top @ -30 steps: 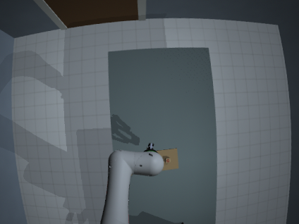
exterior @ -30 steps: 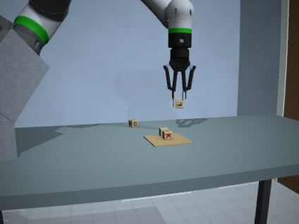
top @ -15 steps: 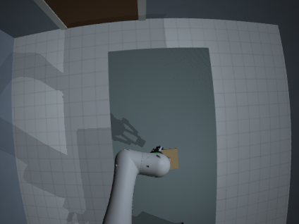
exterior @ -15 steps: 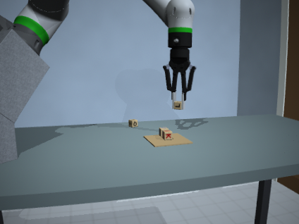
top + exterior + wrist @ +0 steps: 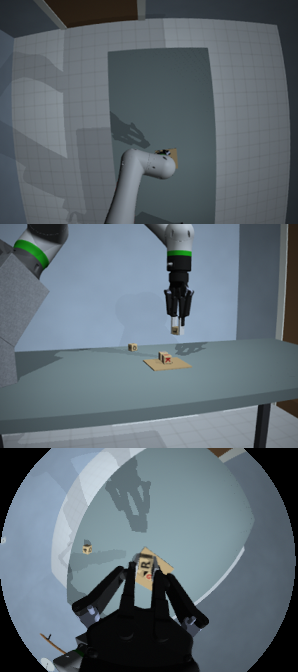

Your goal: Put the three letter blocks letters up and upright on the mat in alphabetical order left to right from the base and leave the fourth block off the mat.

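Observation:
My gripper [image 5: 177, 329] [image 5: 145, 559] is shut on a wooden block [image 5: 175, 330] [image 5: 146, 562] and holds it well above the table. In the wrist view this block shows a black R on top. The tan mat [image 5: 174, 159] [image 5: 182, 364] [image 5: 165, 568] lies on the table. Two blocks stand close together on it: a front block [image 5: 167, 359] with a red K on its side, and a rear block [image 5: 161, 356] partly behind it. In the wrist view a small red mark shows below the held block, too small to read. The fourth block [image 5: 132, 347] [image 5: 87, 549] lies off the mat.
The grey-green table [image 5: 158, 88] [image 5: 105, 382] extends around the mat. In the top view the arm [image 5: 154, 165] covers the gripper and much of the mat. A grey pedestal [image 5: 21, 308] stands at the left in the exterior view.

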Available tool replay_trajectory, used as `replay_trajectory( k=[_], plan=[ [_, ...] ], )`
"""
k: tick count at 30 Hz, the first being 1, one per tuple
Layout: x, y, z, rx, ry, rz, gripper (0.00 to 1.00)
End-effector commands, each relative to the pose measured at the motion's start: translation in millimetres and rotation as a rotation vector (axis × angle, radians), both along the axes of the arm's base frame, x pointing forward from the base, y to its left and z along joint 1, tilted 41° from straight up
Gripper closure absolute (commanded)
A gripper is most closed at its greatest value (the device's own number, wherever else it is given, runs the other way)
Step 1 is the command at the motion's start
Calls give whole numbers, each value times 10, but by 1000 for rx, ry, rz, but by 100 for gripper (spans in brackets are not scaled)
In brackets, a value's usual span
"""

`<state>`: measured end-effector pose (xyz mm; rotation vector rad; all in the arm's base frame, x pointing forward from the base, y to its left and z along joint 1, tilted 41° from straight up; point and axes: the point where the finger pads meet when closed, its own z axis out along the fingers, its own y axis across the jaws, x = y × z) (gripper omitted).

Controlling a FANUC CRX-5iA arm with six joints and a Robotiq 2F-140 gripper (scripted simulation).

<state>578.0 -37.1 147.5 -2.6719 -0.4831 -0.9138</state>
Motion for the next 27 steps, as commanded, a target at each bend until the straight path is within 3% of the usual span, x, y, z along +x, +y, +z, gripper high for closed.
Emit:
replay_trajectory(
  k=[1, 27],
  plan=[
    [-34, -65, -54, 67, 55, -108, 84],
    [-235, -381, -336, 451, 311, -653, 84]
  ],
)
